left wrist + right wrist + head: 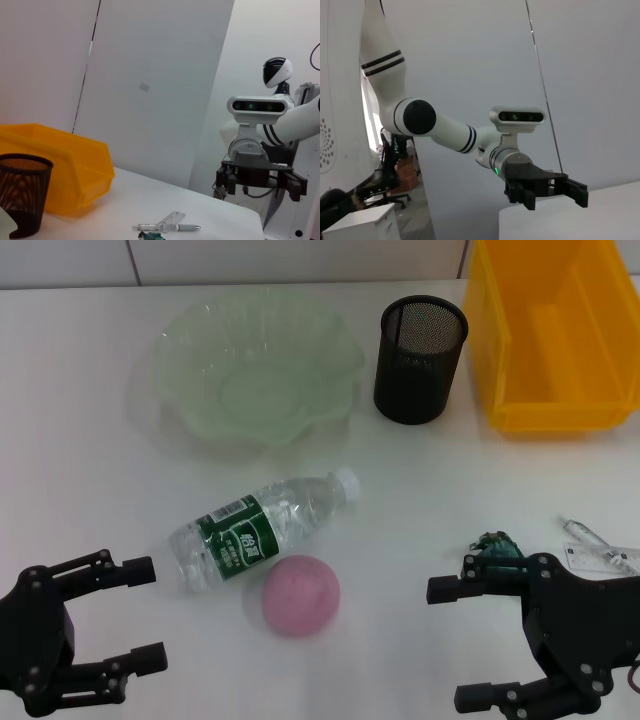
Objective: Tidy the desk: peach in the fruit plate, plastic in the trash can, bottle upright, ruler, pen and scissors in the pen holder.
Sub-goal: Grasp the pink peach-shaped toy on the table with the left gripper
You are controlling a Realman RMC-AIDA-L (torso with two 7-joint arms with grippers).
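Both arms are hovering low at the near edge of the bench (80, 470). The left end effector (140, 612) is standing wide open and holding nothing, and the right end effector (470, 645) is also spread wide and empty.

The peach (300, 594) is lying in the near middle, just beside the bottle (262, 528), which is lying on its side with the cap pointing to the far right. The plate (255, 370) is sitting far left, the holder (420, 358) is standing to its right, and the yellow bin (552, 335) is occupying the far right corner. The pen (167, 228) and ruler (170, 220) are resting at the near right, partly hidden behind the right arm. A small green thing (494, 546) is lying beside them; I cannot tell if it is the scissors or the plastic.

I think the main risk is the peach. It is round and smooth, so it could be rolling away if one finger is touching it first. It could also be pushing the bottle, which would then be rolling over the bench. The thin ruler is lying flat, so the fingers may be slipping over it.

I am counting one peach, one bottle, one plate, one holder, one bin, one pen and one ruler.
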